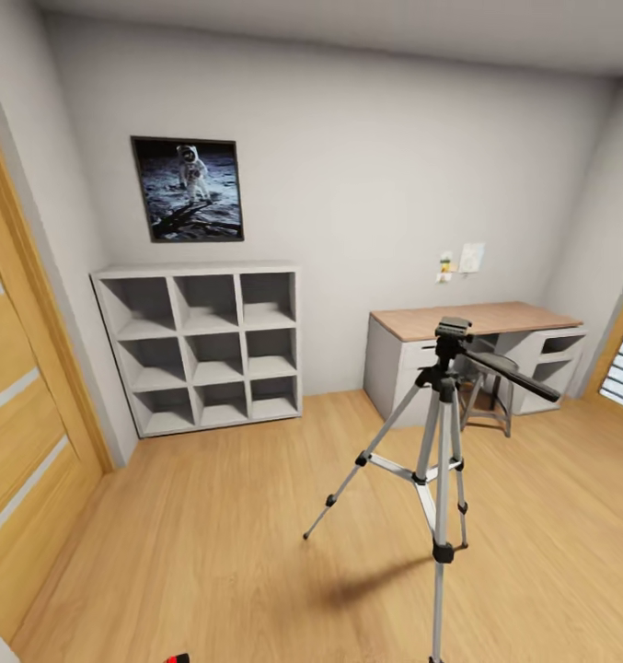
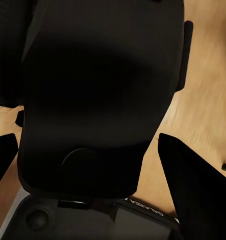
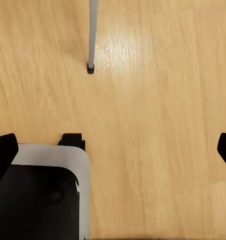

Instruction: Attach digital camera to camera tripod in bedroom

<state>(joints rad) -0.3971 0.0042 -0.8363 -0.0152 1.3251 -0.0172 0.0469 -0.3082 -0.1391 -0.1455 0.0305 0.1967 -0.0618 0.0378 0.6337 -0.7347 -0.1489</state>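
We see the tripod (image 1: 440,442) standing before the bench (image 1: 467,322); left tool (image 2: 87,150) pinches the camera (image 2: 97,90), right tool (image 3: 113,145) spread.

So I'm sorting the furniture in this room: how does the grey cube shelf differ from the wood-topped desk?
The grey cube shelf is all grey; the wood-topped desk has a light wooden top. The shelf is a grid of nine open cubes; the desk has fewer compartments at its ends. Both stand against the back wall.
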